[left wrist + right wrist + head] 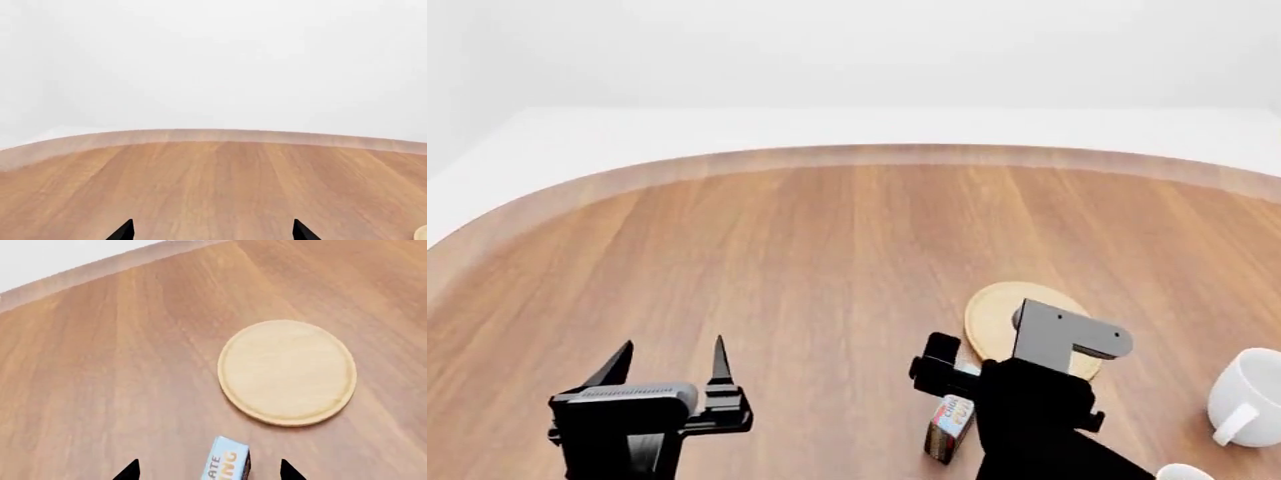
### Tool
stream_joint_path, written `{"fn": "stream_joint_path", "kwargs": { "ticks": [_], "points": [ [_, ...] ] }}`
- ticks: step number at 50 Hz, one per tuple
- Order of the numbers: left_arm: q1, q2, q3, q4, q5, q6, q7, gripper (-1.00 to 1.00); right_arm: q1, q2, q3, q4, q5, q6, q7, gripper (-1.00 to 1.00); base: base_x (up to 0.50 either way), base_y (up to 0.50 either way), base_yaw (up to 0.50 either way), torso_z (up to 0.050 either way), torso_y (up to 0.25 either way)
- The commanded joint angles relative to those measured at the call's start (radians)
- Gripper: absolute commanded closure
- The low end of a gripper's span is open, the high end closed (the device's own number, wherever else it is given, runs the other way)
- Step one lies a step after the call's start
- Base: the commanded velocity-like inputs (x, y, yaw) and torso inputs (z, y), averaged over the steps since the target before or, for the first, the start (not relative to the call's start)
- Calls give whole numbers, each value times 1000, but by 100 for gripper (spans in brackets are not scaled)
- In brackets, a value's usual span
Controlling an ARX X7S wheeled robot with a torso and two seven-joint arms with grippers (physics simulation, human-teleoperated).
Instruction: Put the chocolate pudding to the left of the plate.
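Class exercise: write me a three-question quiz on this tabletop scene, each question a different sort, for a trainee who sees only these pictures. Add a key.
1. True or false: the chocolate pudding lies on top of the plate.
2. Multiple choice: what stands at the head view's right edge? A) a red bowl B) a white mug C) a spoon
3. Fill in: the left tool has its fingers ____.

Key: 1 false, the carton sits on the table beside the plate, below the right tool fingers. 2 B. 3 open.
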Motion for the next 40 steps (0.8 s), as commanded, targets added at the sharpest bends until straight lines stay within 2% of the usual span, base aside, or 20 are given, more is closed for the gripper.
{"fn": "stream_joint_path", "kwargs": {
  "ticks": [1, 10, 17, 40],
  "points": [
    [11, -14, -25, 38, -16, -8, -20, -100, 68, -14, 0, 88, 186, 18, 307, -100, 0, 0, 0, 0, 0],
    [27, -26, -46, 73, -33, -10, -30, -100, 120, -11, -38, 206, 308, -7, 490, -100, 0, 0, 0, 0, 0],
    [33, -30, -52, 85, -42, -6, -34, -100, 142, -5, -85, 291, 370, -21, 548, -100, 0, 0, 0, 0, 0],
    [54, -41, -56, 99, -52, 14, -38, -100, 217, 12, -189, 524, 333, -182, 507, -100, 0, 0, 0, 0, 0]
  ]
}}
